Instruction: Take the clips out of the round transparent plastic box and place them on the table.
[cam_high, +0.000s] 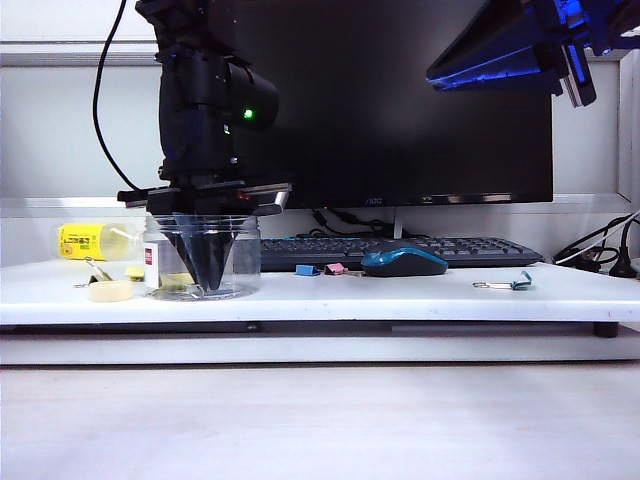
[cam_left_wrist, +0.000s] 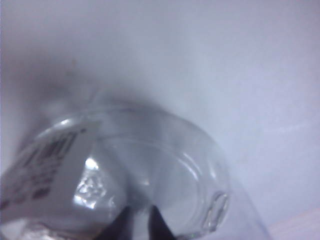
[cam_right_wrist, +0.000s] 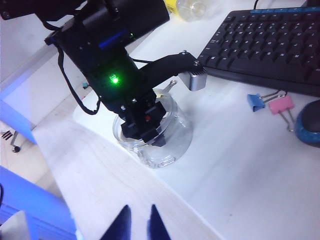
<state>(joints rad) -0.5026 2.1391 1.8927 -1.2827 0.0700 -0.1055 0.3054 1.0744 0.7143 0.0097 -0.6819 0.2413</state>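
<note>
- Two arms are in your exterior view: the left gripper (cam_high: 208, 278) is plunged straight down into the jar (cam_high: 245, 262) at the left end of the table (cam_high: 400, 298); the right gripper (cam_right_wrist: 137, 222) hangs high at the upper right, well clear of the table.
- Left gripper: in the exterior view its dark fingers (cam_high: 205, 255) converge to a narrow wedge near the jar floor. Your left wrist view shows the two tips (cam_left_wrist: 136, 225) close together with a thin gap, inside the jar (cam_left_wrist: 200, 170). You cannot tell from these views whether anything is pinched between them.
- Right gripper: the tips sit close together with a slim gap and nothing between them.
- Jar: upright on the table, white label (cam_high: 150, 258) facing left. Something yellow (cam_high: 178, 281) lies on its floor, just left of the fingers; too blurred to confirm as a clip.
- One yellow clip (cam_high: 98, 270) lies on the table just left of the jar, beside a pale yellow round piece (cam_high: 110, 291).
- Behind the jar, a clear bottle (cam_high: 95, 240) with a yellow label lies on its side.
- Farther right you have the keyboard (cam_high: 400, 250), the blue clip (cam_high: 308, 270) and pink clip (cam_high: 335, 268), the mouse (cam_high: 403, 262), and a teal clip (cam_high: 518, 283) near the right end.
</note>
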